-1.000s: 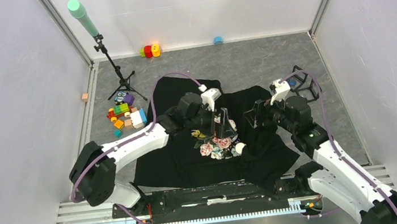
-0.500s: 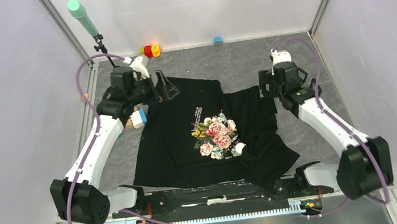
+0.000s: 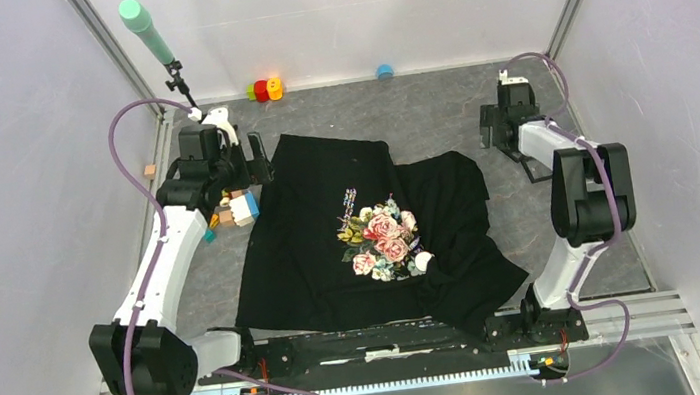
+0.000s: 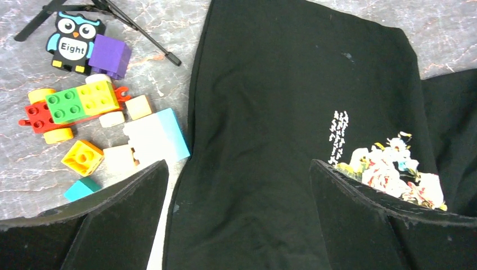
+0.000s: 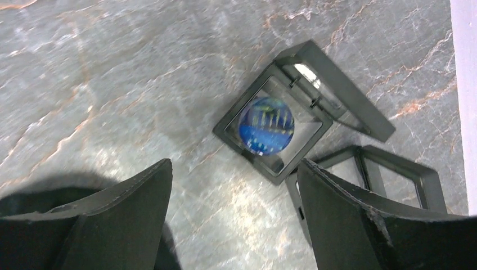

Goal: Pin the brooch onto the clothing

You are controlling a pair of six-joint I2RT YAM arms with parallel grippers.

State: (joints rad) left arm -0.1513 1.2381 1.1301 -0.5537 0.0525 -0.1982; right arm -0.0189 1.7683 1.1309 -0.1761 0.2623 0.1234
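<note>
brooch, seemingly, sits in open case; toy blocks beside clothing.

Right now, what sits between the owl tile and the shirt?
A purple block beside the owl, then a black tripod leg crossing the grey table before the shirt. The left wrist view shows it.

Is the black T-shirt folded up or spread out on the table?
Mostly spread: the T-shirt lies flat with its rose print facing up, but its near right corner is bunched in folds.
</note>
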